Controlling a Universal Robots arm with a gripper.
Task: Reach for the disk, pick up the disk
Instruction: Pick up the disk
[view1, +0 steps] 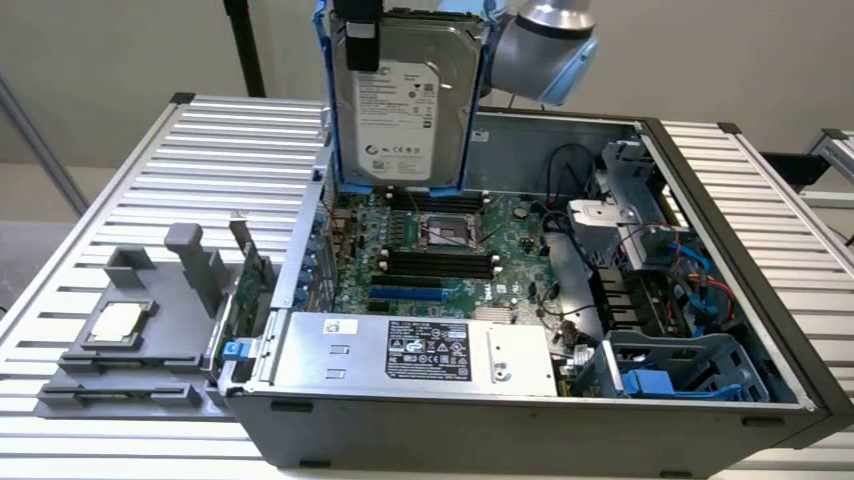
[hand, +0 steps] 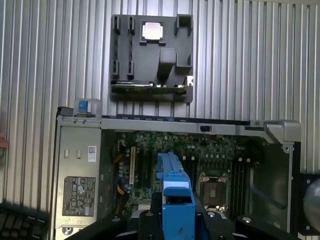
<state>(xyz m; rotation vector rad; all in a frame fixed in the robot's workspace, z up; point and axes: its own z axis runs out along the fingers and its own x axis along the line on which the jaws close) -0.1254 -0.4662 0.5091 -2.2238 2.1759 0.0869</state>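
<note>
The flat silver-grey hard drive with white label and blue plastic rails is held upright, top centre of the exterior view, lifted above the open grey computer case. The black gripper fingers are clamped on its upper edge.

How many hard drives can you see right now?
1. The disk hangs upright in its blue rails above the open computer case, held by the end effector. Others may be hidden in the drive cage.
</note>
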